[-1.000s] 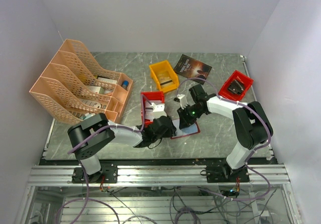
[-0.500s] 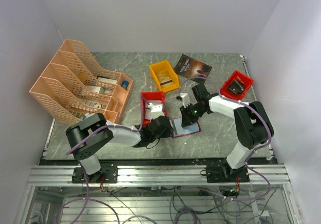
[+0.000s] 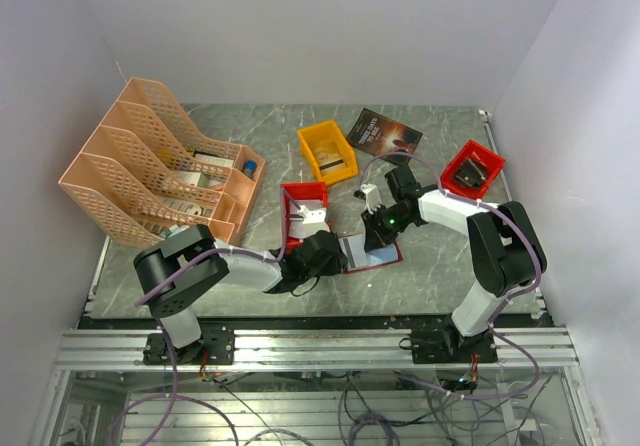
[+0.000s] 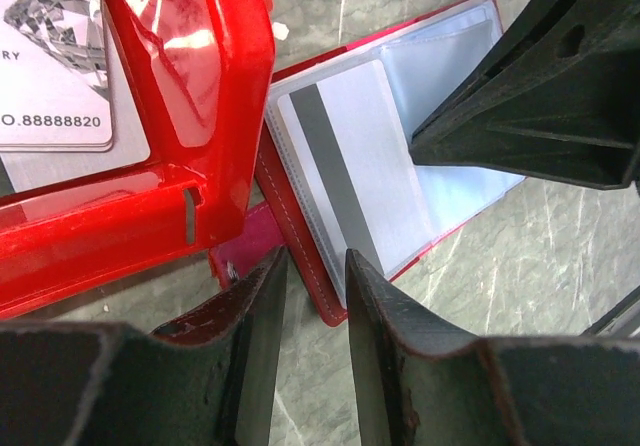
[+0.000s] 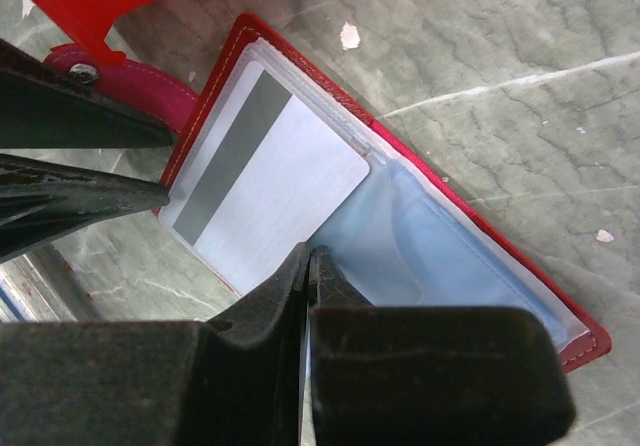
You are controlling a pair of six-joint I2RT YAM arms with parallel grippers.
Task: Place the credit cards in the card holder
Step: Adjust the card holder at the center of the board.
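Note:
The dark-red card holder (image 3: pixel 372 257) lies open on the table, its pale bluish pockets (image 5: pixel 460 256) facing up. One whitish credit card (image 5: pixel 270 181) with a grey stripe sits on the holder's left half (image 4: pixel 300 231). My right gripper (image 5: pixel 310 256) is shut, its tips resting on the pocket beside that card's corner. My left gripper (image 4: pixel 312 261) stands slightly open, straddling the holder's near corner by the snap tab. Another credit card (image 4: pixel 55 56), with a diamond print, lies in the red bin (image 4: pixel 215 76) next to the left gripper (image 3: pixel 335 256).
A yellow bin (image 3: pixel 327 151) and a dark booklet (image 3: pixel 385 134) sit at the back. A second red bin (image 3: pixel 470 171) holding something dark stands at the right. An orange file rack (image 3: pixel 160 161) fills the left side.
The right gripper's jaws have closed, and it has barely moved, still over the open holder. The left gripper has narrowed slightly and hardly moved.

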